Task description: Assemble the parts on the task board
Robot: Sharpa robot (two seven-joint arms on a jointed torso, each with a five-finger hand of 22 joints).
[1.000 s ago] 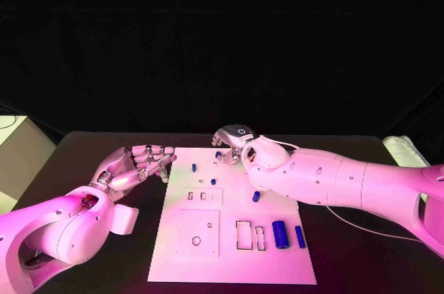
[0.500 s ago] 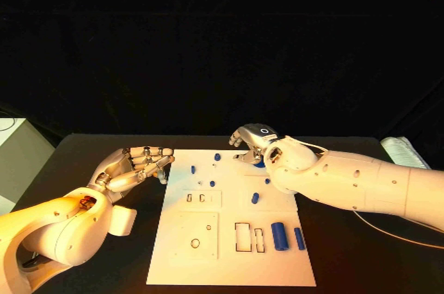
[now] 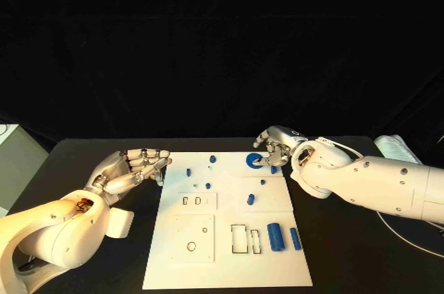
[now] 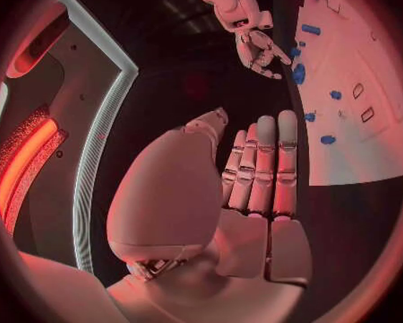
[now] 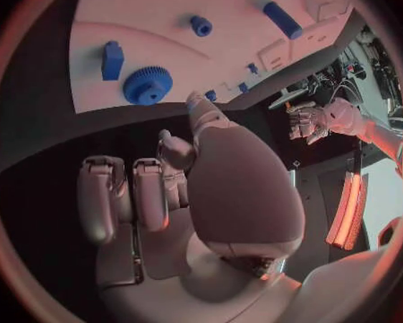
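While the white task board [image 3: 231, 242] lies flat in the middle of the black table [image 3: 351, 262], both hands sit at its far end, one on each side. The left hand [image 3: 134, 167] hangs just off the board's left edge with its fingers curled loosely together and nothing in them. The right hand [image 3: 278, 146] is at the far right corner, fingers bent inward beside a blue gear [image 3: 255, 159] that lies flat on the board; from the head view I cannot tell whether a fingertip touches it.

The right wrist view settles more (it looks along the palm): the gear [image 5: 148, 85] lies clear of the fingers [image 5: 148, 194], a blue block [image 5: 112, 59] just beside it, and the hand holds nothing. It also shows a small blue peg [image 5: 201, 26] and a blue cylinder [image 5: 281, 19] farther along the board.

The head view best shows the near end: a thick blue cylinder [image 3: 274, 236] and a thinner blue bar [image 3: 295, 238] lying beside two rectangular slots [image 3: 244, 237].

No writing or label is readable anywhere.
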